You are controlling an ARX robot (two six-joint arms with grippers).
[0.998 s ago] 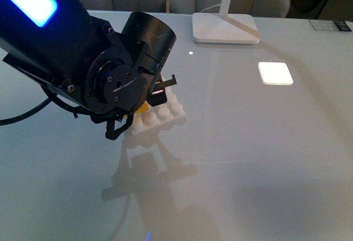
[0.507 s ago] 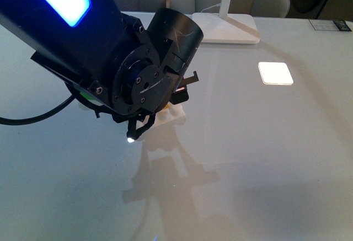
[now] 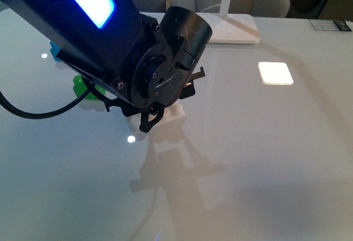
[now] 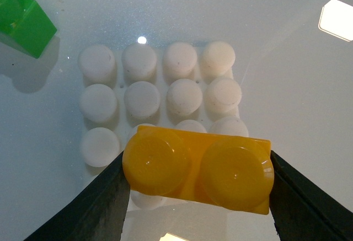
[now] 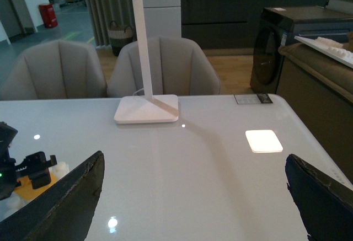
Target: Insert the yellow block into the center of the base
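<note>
The robot's left gripper (image 4: 197, 166) clamps the yellow block (image 4: 234, 177) by its two short ends, one black finger (image 4: 94, 202) pressed on each side. The two-stud brick lies level, studs facing the wrist camera. In that view it overlaps the edge rows of the base (image 4: 142, 98), a white plate with a four-by-four grid of round studs. The two rows of studs beyond the brick are fully uncovered. The brick sits toward one edge of the grid, not over its middle. Whether its underside touches the studs or hangs just above them cannot be told.

From the front, the left arm's black wrist, with a blue light strip glowing along the arm, hides most of the plate. Only a white corner of the base shows just beneath the gripper. A green brick (image 3: 84, 86) sits on the glossy grey table (image 3: 265, 158) near the plate's far-left side, apart from it. A blue brick (image 3: 55, 49) peeks out behind the arm, farther back. A white lamp foot (image 3: 231, 32) stands at the table's far edge, and a bright square patch of light (image 3: 275, 73) falls on the table surface to its right.

The right gripper (image 5: 194, 158) hangs over the table well away from the bricks, its fingers spread wide with nothing between them. Grey upholstered chairs (image 5: 55, 67) line the far side of the table.
</note>
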